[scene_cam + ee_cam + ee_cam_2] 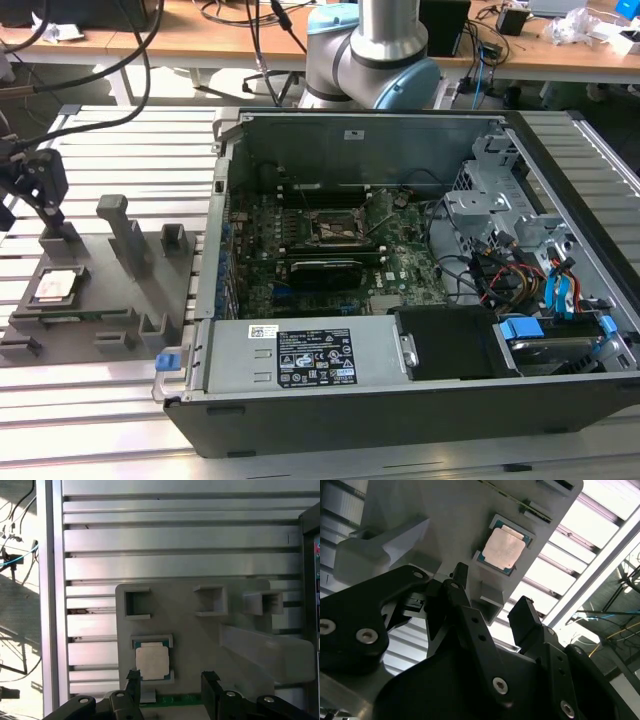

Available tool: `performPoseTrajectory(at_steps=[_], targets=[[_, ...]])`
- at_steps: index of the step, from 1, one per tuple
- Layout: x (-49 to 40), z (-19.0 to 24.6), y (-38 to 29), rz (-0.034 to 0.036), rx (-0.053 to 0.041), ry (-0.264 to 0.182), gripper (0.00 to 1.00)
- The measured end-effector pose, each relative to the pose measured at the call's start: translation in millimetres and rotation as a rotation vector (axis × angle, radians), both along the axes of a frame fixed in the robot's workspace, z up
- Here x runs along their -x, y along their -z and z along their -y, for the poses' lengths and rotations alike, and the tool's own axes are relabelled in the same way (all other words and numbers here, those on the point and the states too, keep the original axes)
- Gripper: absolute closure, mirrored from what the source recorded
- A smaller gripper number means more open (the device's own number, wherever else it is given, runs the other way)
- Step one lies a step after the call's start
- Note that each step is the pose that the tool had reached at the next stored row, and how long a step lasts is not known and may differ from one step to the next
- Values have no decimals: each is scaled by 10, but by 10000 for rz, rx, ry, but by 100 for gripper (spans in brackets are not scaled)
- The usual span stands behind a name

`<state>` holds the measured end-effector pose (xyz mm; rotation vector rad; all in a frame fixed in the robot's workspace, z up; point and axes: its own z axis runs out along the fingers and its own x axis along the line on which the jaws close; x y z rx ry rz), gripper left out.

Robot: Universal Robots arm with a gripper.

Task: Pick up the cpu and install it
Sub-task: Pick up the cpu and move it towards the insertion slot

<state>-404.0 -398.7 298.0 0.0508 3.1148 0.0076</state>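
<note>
1. Currently the cpu point(152, 661) lies flat in its recess on the grey fixture plate point(200, 645), just beside one fingertip of the gripper point(171, 677), untouched.
2. Its jaws stand wide apart, holding nothing.
3. It hangs above the plate, pointing down.

— Bright in here, isn't it? In the exterior view the slatted worktop point(110, 140) shines pale and even, with no hard shadows on it.
— True, but the open computer case point(300, 425) is dim inside. Its walls shade the boards.
— In the second wrist view the slats burn out to white, and the jaws stand nearly black against them.
— The cpu point(504, 548) lid catches a warm, pinkish sheen there.
— And in the first wrist view hard sun hits the floor point(20, 640) beside the worktop, with crisp cable shadows across it.
</note>
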Motion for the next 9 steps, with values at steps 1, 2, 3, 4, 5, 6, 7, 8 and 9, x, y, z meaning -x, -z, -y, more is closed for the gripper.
performPoseTrajectory(at_steps=[1,2,3,4,5,6,7,8,9], targets=[[0,0,4,0,0,0,40],[0,0,8,0,0,0,40],[0,0,12,-1,0,0,40],[0,0,16,-1,0,0,40],[0,0,21,0,0,0,40],[0,0,24,-1,0,0,40],[0,0,33,0,0,0,40],[0,0,36,0,0,0,40],[0,0,40,0,0,0,40]])
